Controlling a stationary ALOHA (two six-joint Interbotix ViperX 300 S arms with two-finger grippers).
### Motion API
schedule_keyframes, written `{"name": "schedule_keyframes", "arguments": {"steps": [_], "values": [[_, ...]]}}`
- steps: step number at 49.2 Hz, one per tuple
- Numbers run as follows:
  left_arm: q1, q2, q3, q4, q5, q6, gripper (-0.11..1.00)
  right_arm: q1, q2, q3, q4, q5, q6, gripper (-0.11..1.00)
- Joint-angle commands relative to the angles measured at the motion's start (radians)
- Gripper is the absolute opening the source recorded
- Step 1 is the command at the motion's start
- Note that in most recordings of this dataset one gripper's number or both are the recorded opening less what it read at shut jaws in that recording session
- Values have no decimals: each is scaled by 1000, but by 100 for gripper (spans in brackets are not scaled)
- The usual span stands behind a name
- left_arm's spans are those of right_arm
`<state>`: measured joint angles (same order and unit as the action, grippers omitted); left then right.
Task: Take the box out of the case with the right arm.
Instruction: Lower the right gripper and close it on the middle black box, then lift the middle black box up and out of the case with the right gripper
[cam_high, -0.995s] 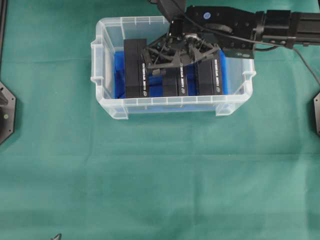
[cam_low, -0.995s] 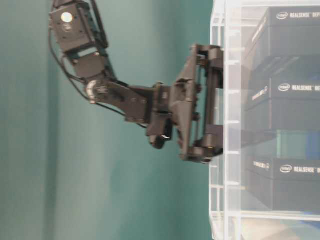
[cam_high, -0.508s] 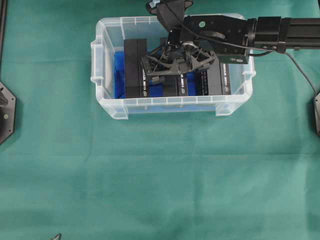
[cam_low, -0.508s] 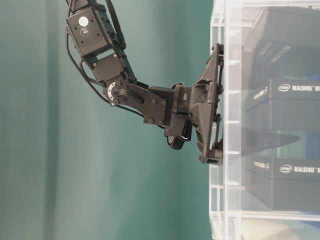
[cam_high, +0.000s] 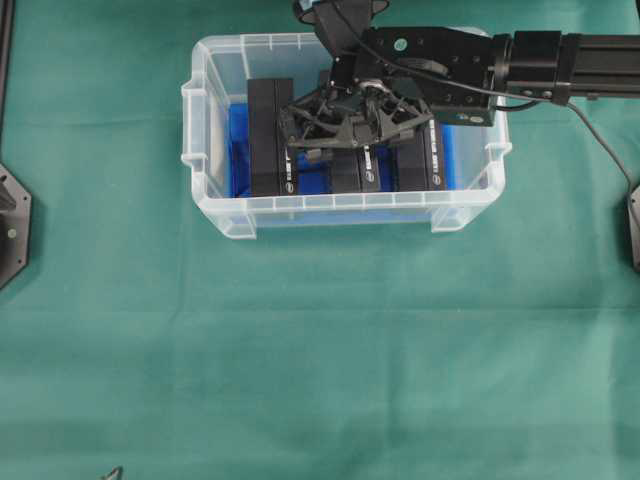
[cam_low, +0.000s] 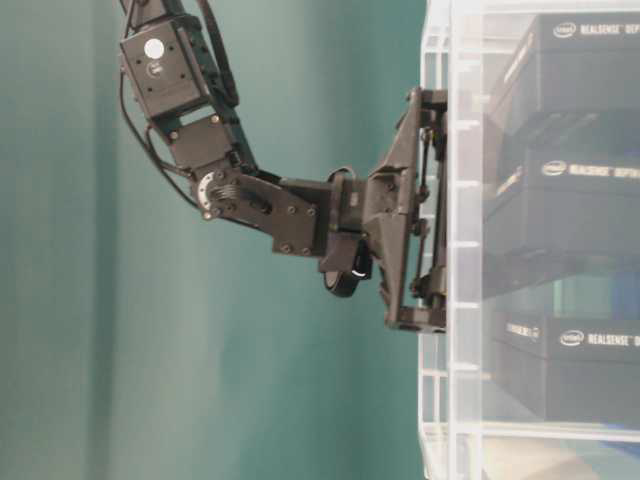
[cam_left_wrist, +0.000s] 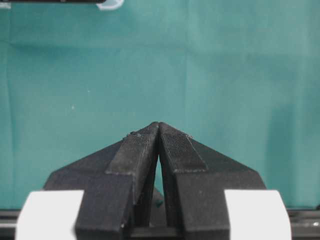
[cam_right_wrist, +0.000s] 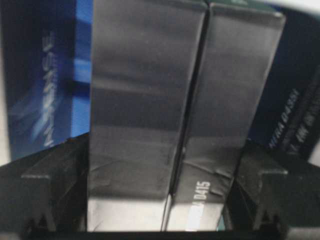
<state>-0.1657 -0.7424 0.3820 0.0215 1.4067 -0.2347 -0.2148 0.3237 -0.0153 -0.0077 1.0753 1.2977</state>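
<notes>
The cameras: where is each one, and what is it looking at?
Overhead: above, looking down at the case, the boxes and the right claw reaching in.
Table-level: low beside the case, view turned sideways; the right claw enters it.
Left wrist: on the left arm, facing green cloth; left claw shut.
Right wrist: on the right arm, facing boxes between its fingers.

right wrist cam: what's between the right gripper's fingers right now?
In the right wrist view, a black box stands between the right gripper fingers, both right at its sides. A seam runs down its face, so it may be two boxes.
</notes>
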Motion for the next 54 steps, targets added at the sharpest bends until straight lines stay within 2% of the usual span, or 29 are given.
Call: {"name": "schedule_keyframes", "arguments": {"steps": [1,14,24,36,48,54], "values": [[-5,2,-25,0,-5,0,0,2,-21,-40,-9,6,0,69],[-5,2,-26,2,-3,0,0,6,-58,-114,-28,69,2,69],[-5,2,-26,2,-3,0,0,20,-92,-235,-104,233,18,68],[-5,0,-26,2,-3,0,0,51,-97,-439,-233,460,17,68],[-5,2,-26,2,-3,0,0,84,-98,-581,-307,569,14,67],[-3,0,-26,2,-5,0,0,101,-97,-623,-334,595,14,67]]}}
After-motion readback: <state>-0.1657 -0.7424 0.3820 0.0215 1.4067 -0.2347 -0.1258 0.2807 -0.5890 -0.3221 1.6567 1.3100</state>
